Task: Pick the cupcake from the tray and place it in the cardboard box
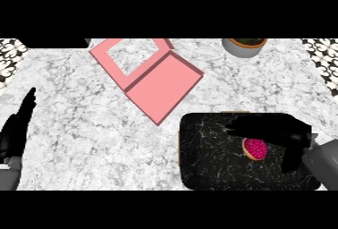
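right hand [280, 129]: open over pink-frosted cupcake [255, 148], lower right
cupcake: on black marbled square tray [204, 156]
pink open cardboard box [148, 74]: upper centre
left hand [20, 125]: fingers straight, left edge

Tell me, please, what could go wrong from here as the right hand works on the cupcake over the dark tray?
1. The right hand is not yet closed round the cupcake; it might slip when lifted.
2. The pink box lies away to the upper left of the black tray, so the carry crosses open counter.
3. Its open lid lies beside the box and could be mistaken for the target.
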